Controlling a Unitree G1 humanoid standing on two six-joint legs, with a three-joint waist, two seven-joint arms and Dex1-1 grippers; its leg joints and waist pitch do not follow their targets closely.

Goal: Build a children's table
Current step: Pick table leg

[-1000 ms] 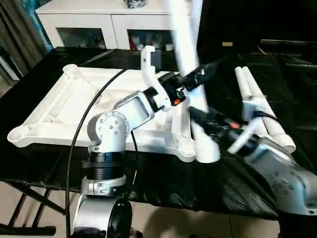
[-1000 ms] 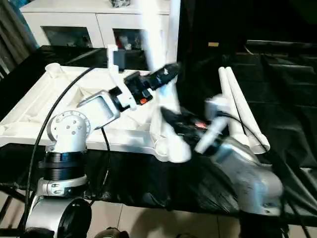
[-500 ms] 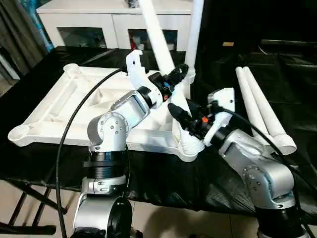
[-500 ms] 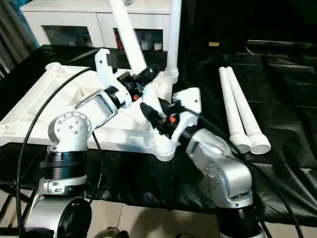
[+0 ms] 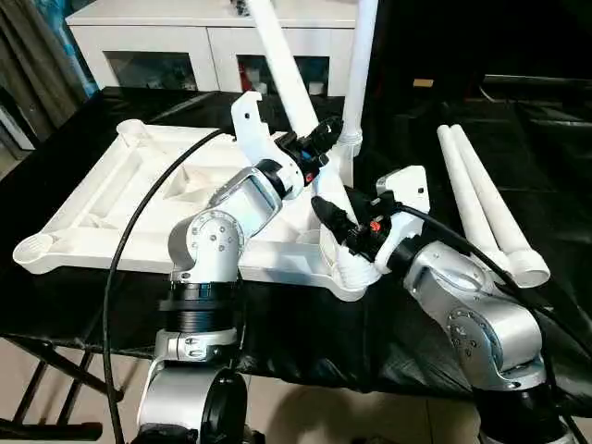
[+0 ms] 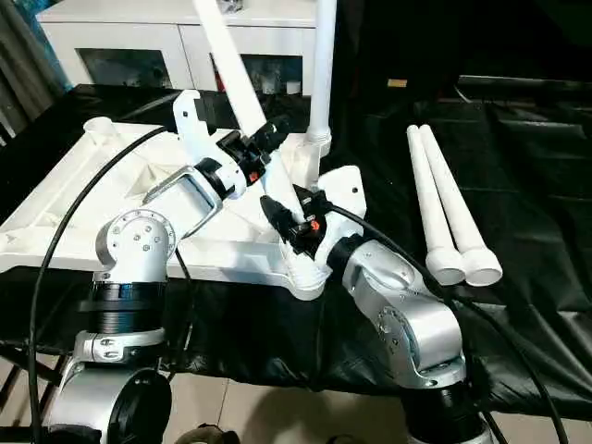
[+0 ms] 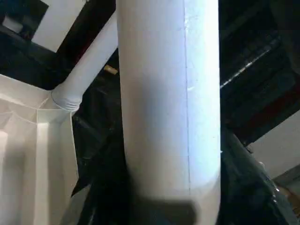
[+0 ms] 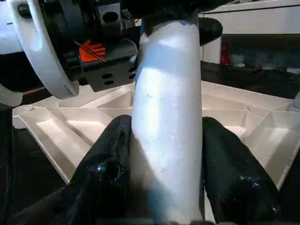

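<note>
In the head view, the upturned table top (image 5: 139, 199) lies left of centre on a black-draped surface (image 5: 305, 342). One leg (image 5: 361, 65) stands upright in the far corner socket. The tilted leg (image 5: 282, 69) leans toward upper left, its foot at the near corner socket (image 5: 350, 274). The right gripper (image 5: 335, 222) is clamped low on it. The left gripper (image 5: 316, 146) brackets it higher.

In the left wrist view, the tilted leg sits between the dark fingers (image 7: 108, 187); whether they pinch I cannot tell.

In the right wrist view, both fingers (image 8: 110, 168) press the leg.

Likely risk: the slanted leg jams or pops from the socket. Two spare legs (image 5: 486, 203) lie at right; a white cabinet (image 5: 213, 37) stands behind.

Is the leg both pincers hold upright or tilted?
Tilted. The held leg leans left from the near corner socket, while the fitted leg behind stands straight.
</note>
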